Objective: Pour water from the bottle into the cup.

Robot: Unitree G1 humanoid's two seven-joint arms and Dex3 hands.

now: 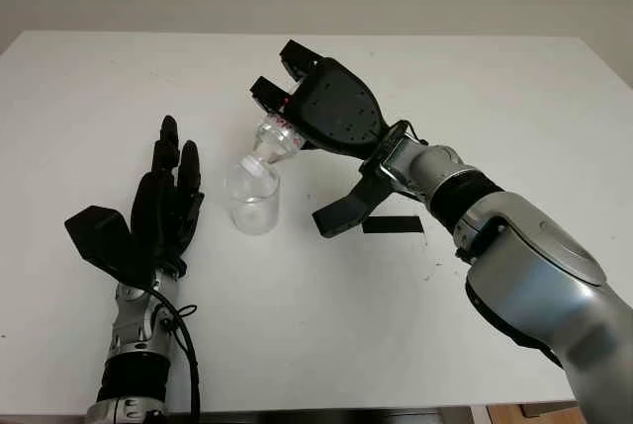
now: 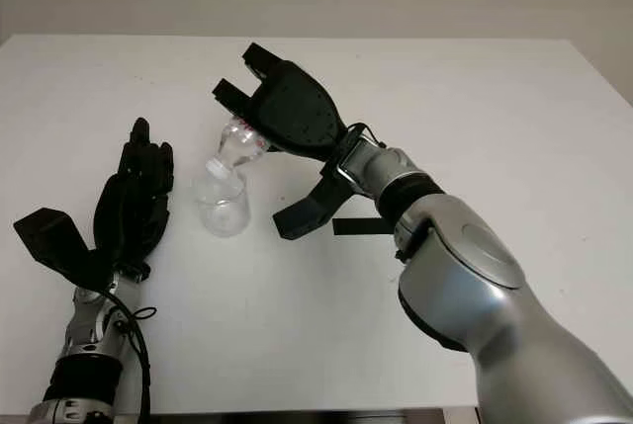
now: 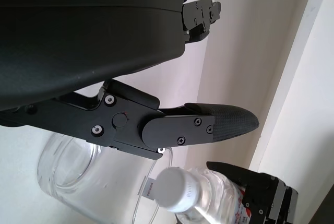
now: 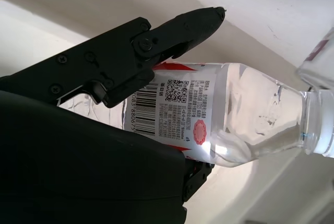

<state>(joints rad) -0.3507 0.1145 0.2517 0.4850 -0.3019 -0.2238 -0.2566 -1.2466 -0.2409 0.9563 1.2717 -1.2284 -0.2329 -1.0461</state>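
Your right hand (image 1: 331, 108) is clamped around the clear plastic water bottle (image 1: 277, 137), fingers (image 4: 156, 41) wrapped on its labelled body, holding it above the white tabletop (image 1: 495, 88) and tipped steeply down toward your left. Its neck points into the mouth of the clear cup (image 1: 252, 197). From the left wrist you can see that the bottle's white cap (image 3: 175, 190) is on, sitting right at the cup's rim.

Look at the right wrist view for the label (image 4: 177, 104): white with red trim, carrying a black barcode with small digits beside it, a QR code, several lines of fine print too small to read, and a round red seal. Some red marking on the bottle also shows from the head camera, but you cannot make it out there.

The cup stands upright on the tabletop, just beside your left hand (image 1: 163, 202). That hand is open, holding nothing, near the cup's left side but not touching it.

A short black strip (image 1: 393, 224) lies flat on the tabletop under your right forearm, to the right of the cup
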